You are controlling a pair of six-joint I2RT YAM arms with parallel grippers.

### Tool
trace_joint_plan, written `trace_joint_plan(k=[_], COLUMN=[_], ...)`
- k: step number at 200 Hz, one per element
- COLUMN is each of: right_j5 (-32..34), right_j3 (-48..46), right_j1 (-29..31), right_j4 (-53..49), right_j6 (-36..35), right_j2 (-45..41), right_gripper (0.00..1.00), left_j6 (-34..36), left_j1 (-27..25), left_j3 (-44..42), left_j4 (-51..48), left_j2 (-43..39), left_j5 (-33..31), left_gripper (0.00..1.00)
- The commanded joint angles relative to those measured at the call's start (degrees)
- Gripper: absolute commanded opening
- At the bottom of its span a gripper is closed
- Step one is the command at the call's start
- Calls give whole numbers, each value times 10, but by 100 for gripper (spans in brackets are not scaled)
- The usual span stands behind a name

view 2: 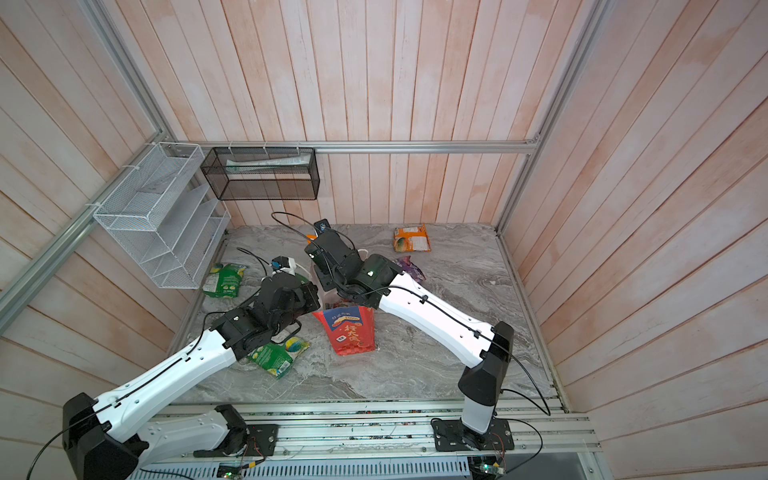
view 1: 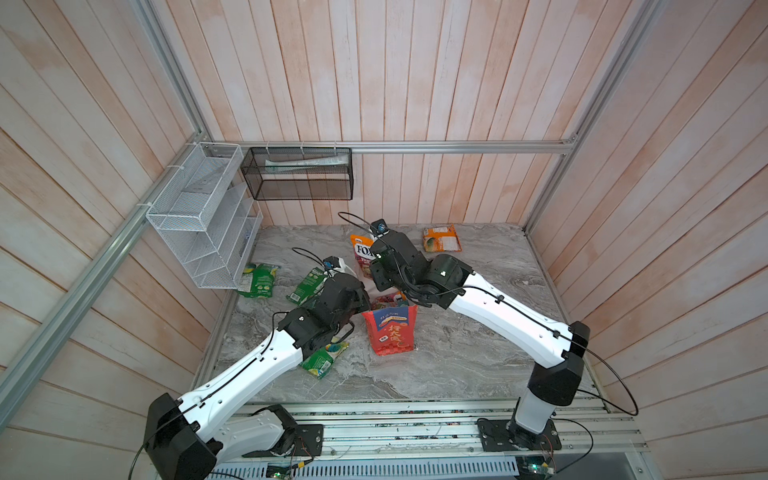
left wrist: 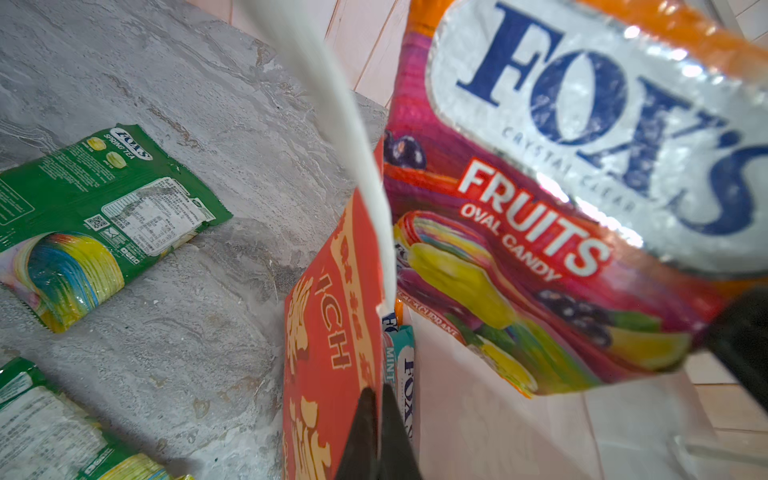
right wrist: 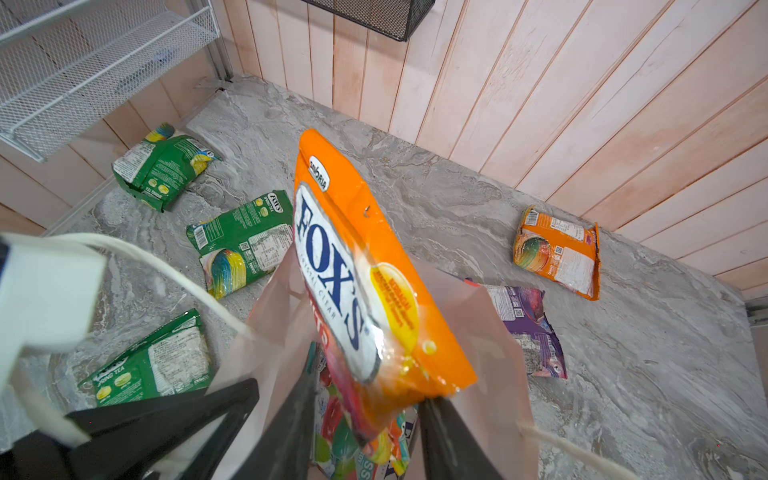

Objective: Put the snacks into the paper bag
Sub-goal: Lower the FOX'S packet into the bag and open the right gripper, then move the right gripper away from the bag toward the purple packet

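FOX'S packet (right wrist: 374,291) between right gripper (right wrist: 368,374) jaws

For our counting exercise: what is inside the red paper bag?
Inside the paper bag, a teal mint packet shows; an orange FOX'S packet pokes partly in, partly covering the colourful packets below.

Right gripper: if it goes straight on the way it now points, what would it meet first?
The right gripper points down into the paper bag. With the orange FOX'S packet held between its jaws, it would probably first meet the bag and the packets in it; depth beyond it is unclear.
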Motion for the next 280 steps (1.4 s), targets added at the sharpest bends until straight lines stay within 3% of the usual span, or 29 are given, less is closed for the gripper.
trace_joint_plan(k=[1,34,68,121,166,211,280], right_j5=[-5,-10,27,24,90,51,-206], right_j3=[-19,-80,-122,-138,-166,-235,-392], right_j1=[2,2,2,1,-6,-86,-376], right_j4=[33,92,124,135,161,205,296], right_j6=[-6,1,13,24,22,51,167], right_j2=[-43,-111,-177,-198,-213,-269,-340], right_gripper=[45,56,67,85,97,97,97], left_j6=[12,13,13,14,14,13,13], left_j1=[-2,-2,-2,-2,-2,-2,-2], left_j3=[2,3,2,3,3,4,3], left_j4=[3,3,4,5,5,5,5], left_j2=[-10,-8,-6,-3,-4,0,1], left_j5=[-14,-15,-14,-10,-9,-10,-9], left_gripper=[0,0,0,0,0,0,0])
